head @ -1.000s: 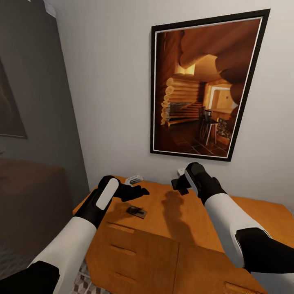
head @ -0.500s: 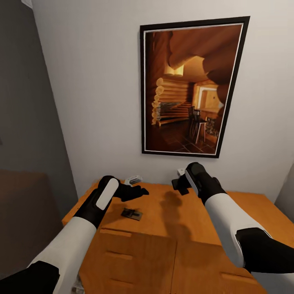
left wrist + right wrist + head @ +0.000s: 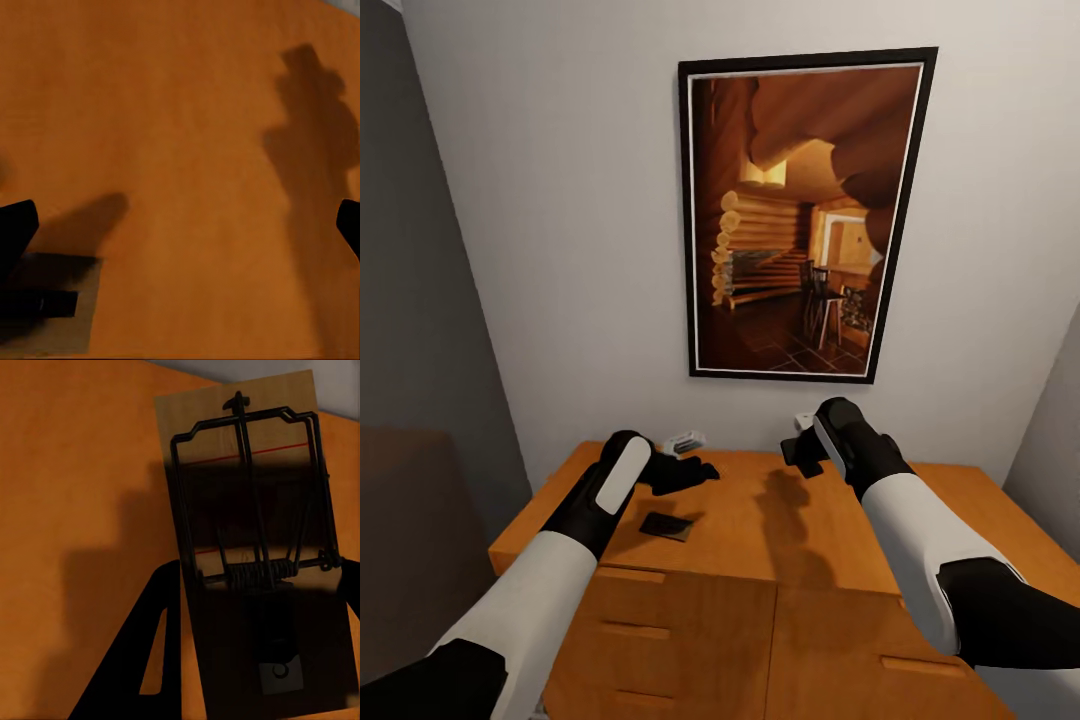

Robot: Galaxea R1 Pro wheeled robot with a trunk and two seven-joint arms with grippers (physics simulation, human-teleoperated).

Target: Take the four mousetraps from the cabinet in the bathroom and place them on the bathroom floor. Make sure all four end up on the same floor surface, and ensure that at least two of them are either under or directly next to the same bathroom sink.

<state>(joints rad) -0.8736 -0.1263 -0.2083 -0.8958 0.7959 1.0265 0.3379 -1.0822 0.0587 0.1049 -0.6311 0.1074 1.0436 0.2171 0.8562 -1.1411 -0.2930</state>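
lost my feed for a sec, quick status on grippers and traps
Left gripper open, empty, above the cabinet top. Right gripper shut on a mousetrap. Second mousetrap flat on the top. Nothing in the way.

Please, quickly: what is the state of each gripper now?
Left gripper: open, holding nothing, above the cabinet.
Right gripper: shut on a mousetrap.

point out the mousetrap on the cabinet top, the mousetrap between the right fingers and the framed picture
mousetrap on the cabinet top (image 3: 667, 525), head view, middle of its board
mousetrap between the right fingers (image 3: 251, 502), right wrist view, board under the wire frame
framed picture (image 3: 800, 215), head view, middle of the print
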